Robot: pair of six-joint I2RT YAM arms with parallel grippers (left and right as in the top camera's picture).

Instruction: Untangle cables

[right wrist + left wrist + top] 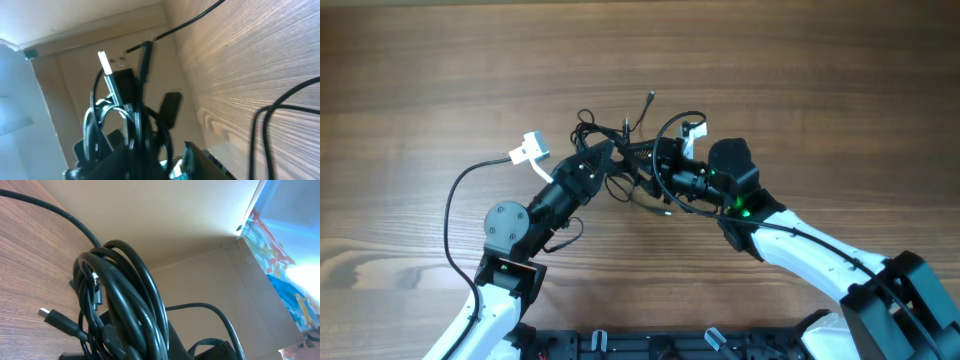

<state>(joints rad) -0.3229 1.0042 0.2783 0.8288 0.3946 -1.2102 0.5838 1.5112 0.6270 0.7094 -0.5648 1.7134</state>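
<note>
The cables (638, 155) are a knotted bundle of thin black cords held up between my two grippers at the table's middle. My left gripper (607, 160) is shut on the bundle's left side. In the left wrist view the looped cords (125, 305) fill the jaws and a small plug tip (45, 312) hangs to the left. My right gripper (667, 172) is closing on the bundle's right side. In the right wrist view the cords (132, 125) run up from the jaws, with a white-tipped plug (104, 61) sticking up. One loose plug end (649, 100) points to the far side.
The left arm's white camera mount is left of the bundle, and its black cord (455, 200) curves down by the left arm. A second white camera mount sits by the right gripper. The wooden table (820, 90) lies all around.
</note>
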